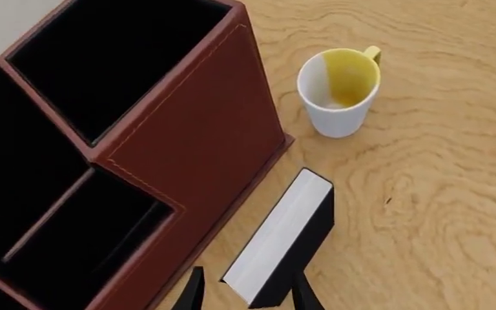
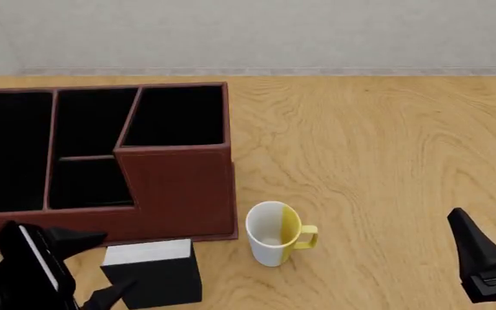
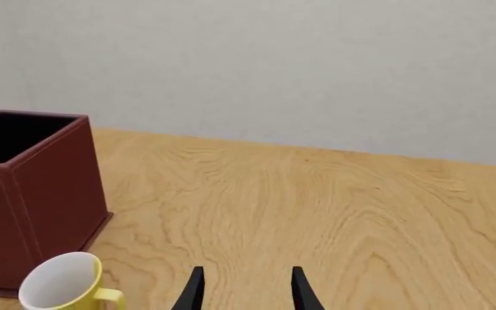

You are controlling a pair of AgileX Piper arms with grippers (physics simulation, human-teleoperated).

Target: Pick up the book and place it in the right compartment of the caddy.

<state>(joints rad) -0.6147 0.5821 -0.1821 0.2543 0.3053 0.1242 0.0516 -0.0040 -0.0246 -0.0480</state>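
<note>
Here: left tool (image 1: 246, 294) spread astride the book (image 1: 284, 239).
Book stands on the worktop (image 2: 386, 161), near side of the caddy (image 2: 179, 187), page edge up, allowing a side pinch; right tool (image 3: 246, 290) spread, idle.

No legible text, labels, brands, numbers or signs appear on any surface in the three views.
</note>
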